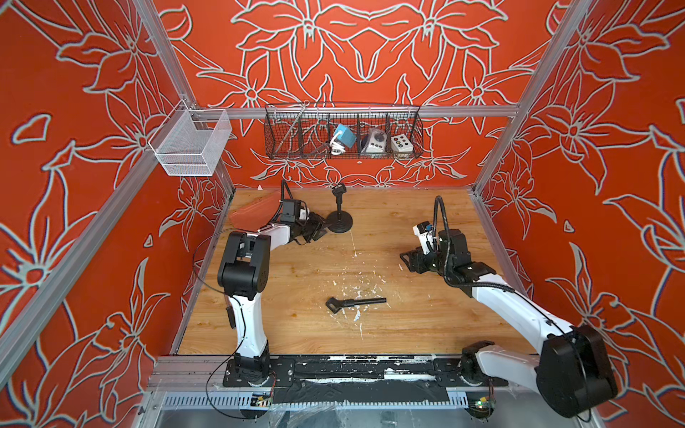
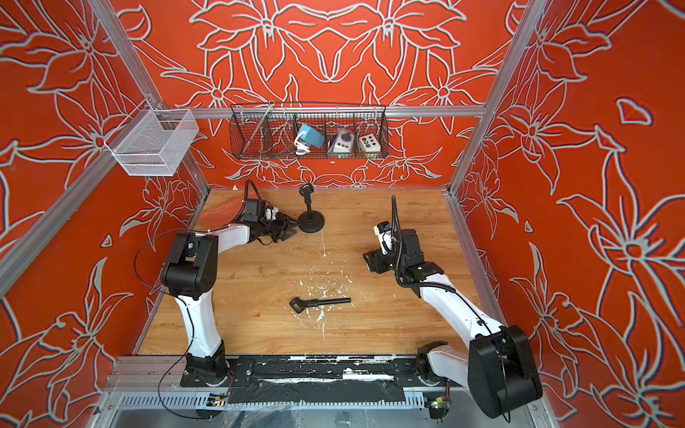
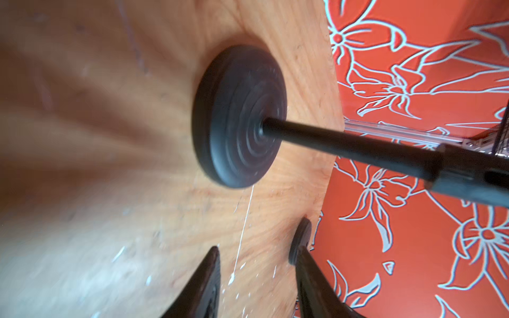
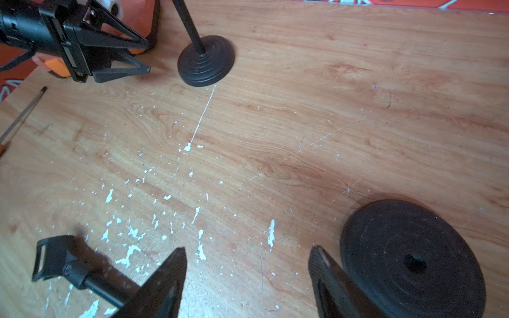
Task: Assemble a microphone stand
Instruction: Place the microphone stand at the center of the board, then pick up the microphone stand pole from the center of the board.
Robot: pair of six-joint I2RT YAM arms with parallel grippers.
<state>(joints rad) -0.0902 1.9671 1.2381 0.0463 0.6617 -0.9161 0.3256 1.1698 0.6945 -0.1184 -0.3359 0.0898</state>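
Stand [image 1: 338,213]: upright, pole seated in its base [image 3: 239,115], at the back of the table [image 1: 426,326], just left of centre.
Left gripper [image 1: 319,231]: low, just beside the stand's base, not touching it; jaws parted, nothing between them.
Right gripper [image 4: 248,250]: over the table's right part; jaws wide apart, empty.
Loose base [image 4: 413,261]: flat on the table, just beside one right finger.
Clip pole [image 1: 356,303]: lying flat near front centre, well apart from the stand.

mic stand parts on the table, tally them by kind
round bases: 2
clip-topped poles: 2
total: 4
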